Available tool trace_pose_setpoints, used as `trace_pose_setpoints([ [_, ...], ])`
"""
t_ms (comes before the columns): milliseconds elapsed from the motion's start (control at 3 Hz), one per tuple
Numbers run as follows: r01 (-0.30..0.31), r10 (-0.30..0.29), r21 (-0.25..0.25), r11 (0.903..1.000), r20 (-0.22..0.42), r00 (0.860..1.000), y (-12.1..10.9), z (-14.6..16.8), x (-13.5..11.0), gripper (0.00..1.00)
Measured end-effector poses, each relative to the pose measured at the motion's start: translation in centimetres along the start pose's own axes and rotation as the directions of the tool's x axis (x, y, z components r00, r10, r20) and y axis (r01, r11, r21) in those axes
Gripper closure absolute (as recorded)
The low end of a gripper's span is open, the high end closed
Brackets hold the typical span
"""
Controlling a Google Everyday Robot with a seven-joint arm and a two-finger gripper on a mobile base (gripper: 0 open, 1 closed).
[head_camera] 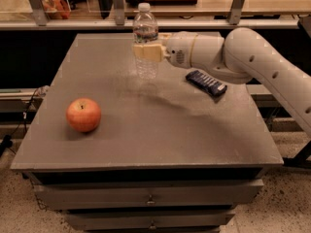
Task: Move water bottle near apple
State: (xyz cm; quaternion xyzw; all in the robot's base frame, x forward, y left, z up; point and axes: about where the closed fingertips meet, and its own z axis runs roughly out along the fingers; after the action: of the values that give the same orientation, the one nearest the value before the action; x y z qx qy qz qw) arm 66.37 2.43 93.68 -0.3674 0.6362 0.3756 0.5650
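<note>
Grey table [160, 135] bears the apple [83, 114] front-left, while the claw [146, 52] clamps the upright water bottle [146, 29] farther back

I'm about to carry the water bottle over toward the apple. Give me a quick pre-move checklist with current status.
1. Grip: gripper is shut around the middle of the water bottle: ok.
2. Bottle upright, cap on: ok.
3. Bottle lifted off the table: a shadow shows beneath it, but cannot tell for sure.
4. Apple sits at the front left, apart from the bottle: ok.
5. Nothing lies between bottle and apple: ok.
6. Dark packet lies right of the bottle, off the likely path: ok.
</note>
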Motion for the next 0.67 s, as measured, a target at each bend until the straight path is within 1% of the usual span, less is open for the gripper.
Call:
trace_pose_setpoints([
  [333, -0.035, 0.037, -0.035, 0.9988, 0.055, 0.998, 2.3, -3.9, -0.2, 1.00],
  [667, -0.052, 0.060, -0.086, 0.9949, 0.091, 0.994, 4.9, -5.7, -0.6, 1.00],
])
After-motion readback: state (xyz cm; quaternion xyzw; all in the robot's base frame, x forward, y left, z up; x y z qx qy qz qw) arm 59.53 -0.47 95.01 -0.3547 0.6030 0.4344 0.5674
